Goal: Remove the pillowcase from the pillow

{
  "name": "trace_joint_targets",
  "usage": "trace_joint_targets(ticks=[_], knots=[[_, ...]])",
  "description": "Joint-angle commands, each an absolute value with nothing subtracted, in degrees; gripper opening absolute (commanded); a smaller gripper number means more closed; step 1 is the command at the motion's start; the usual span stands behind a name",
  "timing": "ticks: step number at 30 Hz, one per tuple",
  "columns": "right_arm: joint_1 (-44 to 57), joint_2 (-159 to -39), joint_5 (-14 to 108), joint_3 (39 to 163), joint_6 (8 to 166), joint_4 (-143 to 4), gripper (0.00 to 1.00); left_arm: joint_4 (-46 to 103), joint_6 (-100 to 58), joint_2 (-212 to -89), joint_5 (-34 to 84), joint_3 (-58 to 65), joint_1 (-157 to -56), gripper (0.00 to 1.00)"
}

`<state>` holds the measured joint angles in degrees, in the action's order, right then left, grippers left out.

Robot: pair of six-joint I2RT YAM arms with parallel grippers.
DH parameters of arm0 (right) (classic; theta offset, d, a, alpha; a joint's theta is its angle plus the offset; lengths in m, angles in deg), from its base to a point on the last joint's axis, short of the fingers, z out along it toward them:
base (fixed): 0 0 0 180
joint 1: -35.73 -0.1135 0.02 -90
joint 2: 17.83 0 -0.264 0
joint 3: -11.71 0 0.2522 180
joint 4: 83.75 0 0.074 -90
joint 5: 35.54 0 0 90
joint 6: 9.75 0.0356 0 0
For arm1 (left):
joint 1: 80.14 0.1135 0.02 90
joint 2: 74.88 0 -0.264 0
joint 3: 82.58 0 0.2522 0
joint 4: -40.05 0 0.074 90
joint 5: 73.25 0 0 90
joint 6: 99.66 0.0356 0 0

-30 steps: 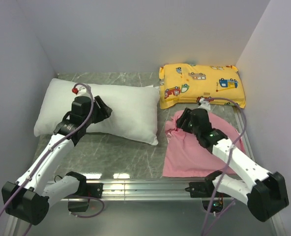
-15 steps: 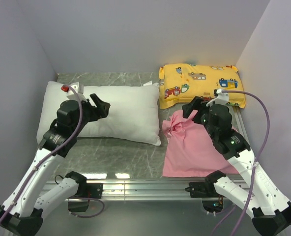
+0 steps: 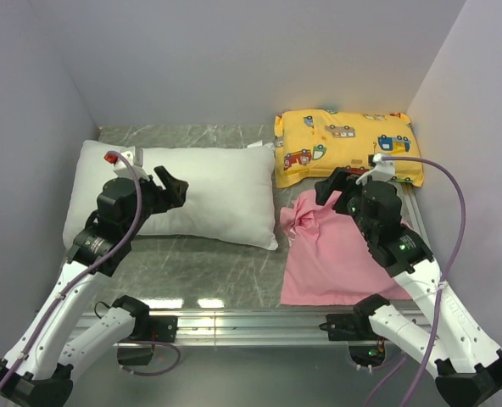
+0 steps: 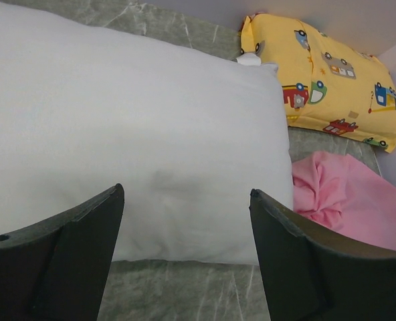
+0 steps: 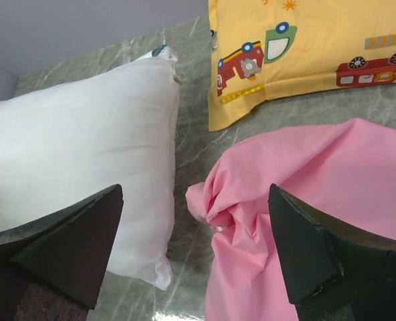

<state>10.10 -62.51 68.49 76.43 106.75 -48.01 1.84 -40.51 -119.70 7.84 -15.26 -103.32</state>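
Left gripper (image 3: 172, 185) hung over the pillow (image 3: 225, 191), above its left-centre part. Its 2 fingers (image 4: 71, 254) were spread wide with nothing between them, just bare white fabric and a bit of table showing in the gap in the wrist view. The pillow lay flat and uncovered on the grey marble table (image 3: 200, 263).

Just right of the pillow was the pillowcase (image 3: 336, 254), fully off it. It was bunched at the end nearest the pillow's right edge and flatter further out, with a thin strip of table between the 2.

Right gripper (image 3: 327, 188) hung right of the pillow, over that bunched end. Its 2 fingers (image 5: 312, 261) were apart, gripping nothing.

Yellow vehicle-print pillow (image 3: 346, 146) lay behind and right of the pillow, near its far right corner.
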Motion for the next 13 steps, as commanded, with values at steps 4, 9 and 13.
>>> trace_joint_targets(ticks=[4, 9, 13], knots=[[9.89, -64.76, 69.32, 77.59, 105.82, -46.69, 0.96, 4.58, -39.81, -119.27, 8.04, -15.3, -103.52, 0.81], [9.8, -64.5, 68.27, 77.06, 105.65, -47.84, 0.97, 4.67, -39.55, -119.27, 7.96, -15.47, -103.52, 0.81], [9.8, -64.85, 68.26, 77.24, 105.47, -47.93, 0.97, 5.28, -39.63, -119.09, 8.22, -15.39, -103.43, 0.81]])
